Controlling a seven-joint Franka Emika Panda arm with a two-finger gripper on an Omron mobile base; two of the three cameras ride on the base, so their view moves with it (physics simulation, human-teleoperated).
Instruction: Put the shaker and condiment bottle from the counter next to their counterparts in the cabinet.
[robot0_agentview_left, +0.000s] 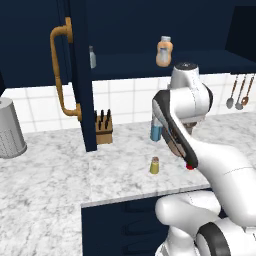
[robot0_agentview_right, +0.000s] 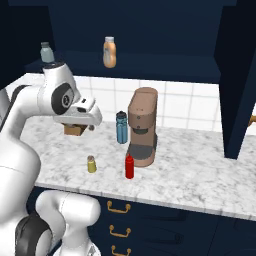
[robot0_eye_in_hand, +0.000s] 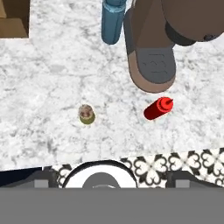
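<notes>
The small yellow-green shaker (robot0_agentview_left: 154, 165) (robot0_agentview_right: 91, 164) (robot0_eye_in_hand: 86, 113) stands upright near the front edge of the marbled counter (robot0_agentview_left: 50, 170). The red condiment bottle (robot0_agentview_right: 129, 166) (robot0_eye_in_hand: 158, 109) stands to its right, in front of a brown coffee machine (robot0_agentview_right: 142, 127). My gripper (robot0_agentview_right: 89, 124) hangs open high above both and looks straight down; it holds nothing. On the shelf of the open navy cabinet (robot0_agentview_left: 80, 75) stand the counterparts, a slim grey shaker (robot0_agentview_left: 92, 57) (robot0_agentview_right: 47, 52) and a peach-orange bottle (robot0_agentview_left: 164, 51) (robot0_agentview_right: 109, 52).
A blue bottle (robot0_agentview_left: 156, 131) (robot0_agentview_right: 121, 128) stands left of the coffee machine. A knife block (robot0_agentview_left: 103, 129) sits by the open door with its brass handle (robot0_agentview_left: 60, 75). A grey canister (robot0_agentview_left: 9, 129) stands far left, utensils (robot0_agentview_left: 240, 95) hang at right, and another open door (robot0_agentview_right: 240, 90) juts out.
</notes>
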